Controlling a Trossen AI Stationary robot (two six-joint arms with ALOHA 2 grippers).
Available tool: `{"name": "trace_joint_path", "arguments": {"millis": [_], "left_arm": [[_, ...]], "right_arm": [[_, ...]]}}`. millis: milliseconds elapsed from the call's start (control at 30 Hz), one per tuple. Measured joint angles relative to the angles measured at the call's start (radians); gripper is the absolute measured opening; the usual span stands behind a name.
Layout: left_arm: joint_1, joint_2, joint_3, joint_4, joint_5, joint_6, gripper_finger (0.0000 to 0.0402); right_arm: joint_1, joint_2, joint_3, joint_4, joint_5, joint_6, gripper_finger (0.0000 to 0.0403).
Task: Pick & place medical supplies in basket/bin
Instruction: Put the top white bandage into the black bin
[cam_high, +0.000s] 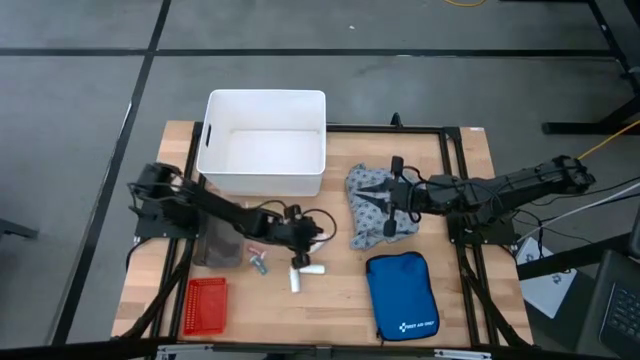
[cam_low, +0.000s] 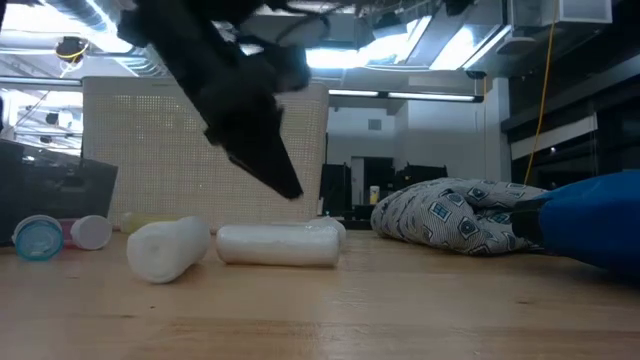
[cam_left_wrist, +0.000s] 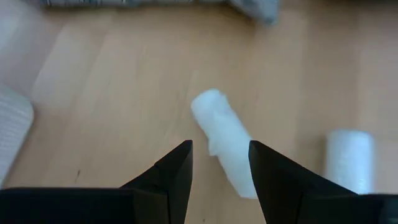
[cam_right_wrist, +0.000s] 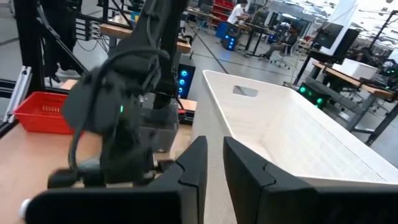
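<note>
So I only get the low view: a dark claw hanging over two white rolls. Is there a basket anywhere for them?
Observer: Yes. From above, the red basket sits in the table corner on the left arm's side, away from the white tub.
Operator: Is that claw holding anything?
Observer: No. The left gripper is open and empty, with one white roll lying on the table ahead of it.
Operator: And the other arm?
Observer: The right gripper is over the grey-blue garment.
</note>
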Motion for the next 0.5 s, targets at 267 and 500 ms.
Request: {"name": "trace_joint_path", "arguments": {"millis": [267,500], "left_arm": [[-0.005,0.133,0.135,-0.069,-0.014,-0.111,0.0155],[-0.010,0.172,0.159,-0.086,0.029,-0.206,0.0155]], "right_arm": [[0.028,0.000,0.000,-0.004,0.000,0.027,0.0102],[0.061,0.000,0.000,-0.008,-0.004,0.033,0.0134]]}}
